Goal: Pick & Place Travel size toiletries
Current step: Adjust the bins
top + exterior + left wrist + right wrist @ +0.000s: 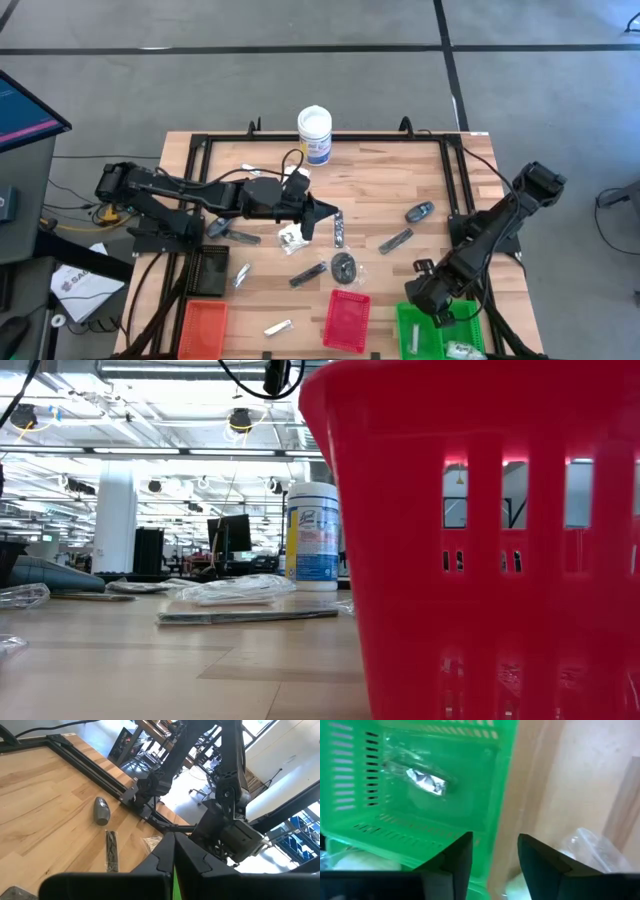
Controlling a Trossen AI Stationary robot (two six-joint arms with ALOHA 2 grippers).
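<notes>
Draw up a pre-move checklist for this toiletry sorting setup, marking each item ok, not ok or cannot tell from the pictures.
1. Right gripper empty, fingers apart: ok.
2. Right gripper over the green tray: ok.
3. Green tray already holds a clear packet with silvery contents: ok.
4. Left gripper shut, holding nothing visible: ok.
5. Left gripper clear of the white tub: ok.
6. Red tray has free space: cannot tell.
</notes>
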